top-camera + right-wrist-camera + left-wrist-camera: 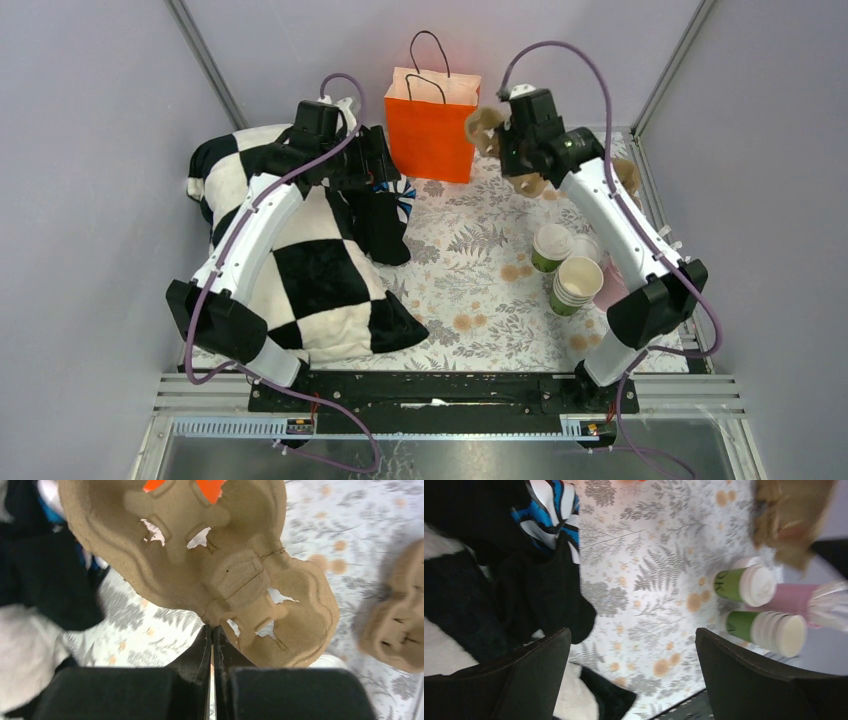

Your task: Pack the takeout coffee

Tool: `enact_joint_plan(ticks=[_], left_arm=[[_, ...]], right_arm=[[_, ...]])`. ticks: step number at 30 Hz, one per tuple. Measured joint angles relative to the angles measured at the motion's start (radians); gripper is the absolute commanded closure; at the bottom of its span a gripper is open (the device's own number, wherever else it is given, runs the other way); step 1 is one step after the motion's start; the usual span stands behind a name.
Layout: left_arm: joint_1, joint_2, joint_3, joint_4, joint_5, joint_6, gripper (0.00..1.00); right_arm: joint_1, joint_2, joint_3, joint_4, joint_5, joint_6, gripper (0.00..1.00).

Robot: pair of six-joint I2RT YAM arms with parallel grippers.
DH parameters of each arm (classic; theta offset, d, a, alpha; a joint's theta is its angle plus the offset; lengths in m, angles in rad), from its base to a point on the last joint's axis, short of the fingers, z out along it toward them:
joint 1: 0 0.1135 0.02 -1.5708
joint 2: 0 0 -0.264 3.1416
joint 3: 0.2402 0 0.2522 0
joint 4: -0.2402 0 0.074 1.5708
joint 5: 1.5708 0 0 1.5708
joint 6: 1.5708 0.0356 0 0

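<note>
The takeout coffee, a green cup with a white lid, stands at the right of the floral cloth; it also shows in the left wrist view. My right gripper is shut on the edge of a brown pulp cup carrier and holds it in the air beside the orange paper bag. In the top view the carrier shows left of the right gripper. My left gripper is open and empty, hovering near the bag's left side.
A stack of lidless green cups stands in front of the coffee, a pink cup beside it. A second pulp carrier lies at the right. A black-and-white checked cloth covers the left of the table.
</note>
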Motion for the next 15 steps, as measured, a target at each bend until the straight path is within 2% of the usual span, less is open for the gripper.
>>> enact_joint_plan(ticks=[7, 11, 15], left_arm=[[0.031, -0.034, 0.020, 0.011, 0.117, -0.223, 0.10], [0.032, -0.038, 0.030, 0.021, 0.170, -0.293, 0.21], [0.014, -0.035, 0.038, -0.011, 0.180, -0.322, 0.23]], right_arm=[[0.187, -0.089, -0.190, 0.041, -0.097, 0.012, 1.00], [0.311, -0.179, -0.341, 0.098, -0.121, 0.036, 1.00], [0.373, -0.238, -0.404, 0.117, -0.124, 0.058, 1.00]])
